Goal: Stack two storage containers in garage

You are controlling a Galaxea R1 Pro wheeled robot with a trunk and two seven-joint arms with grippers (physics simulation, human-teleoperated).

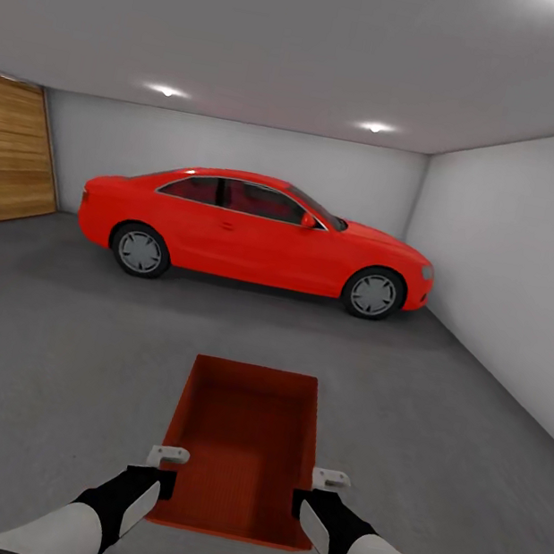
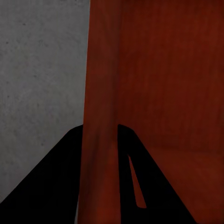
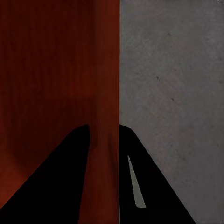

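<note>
One orange-red storage container [image 1: 244,435] is in front of me in the garage, open side up, over the dark grey floor [image 1: 48,337]. My left gripper [image 1: 163,468] is shut on its left side wall and my right gripper [image 1: 319,493] is shut on its right side wall. In the left wrist view the container's wall [image 2: 100,116] runs between the dark fingers [image 2: 56,186] of the gripper [image 2: 100,186]. The right wrist view has the wall [image 3: 107,93] pinched the same way by the gripper [image 3: 105,186]. I cannot tell whether the bin touches the floor.
A red coupe car [image 1: 249,231] is parked sideways across the far end. A wood-plank door [image 1: 4,152] is on the left, and a pale grey wall [image 1: 515,265] runs along the right. Open concrete lies between me and the car.
</note>
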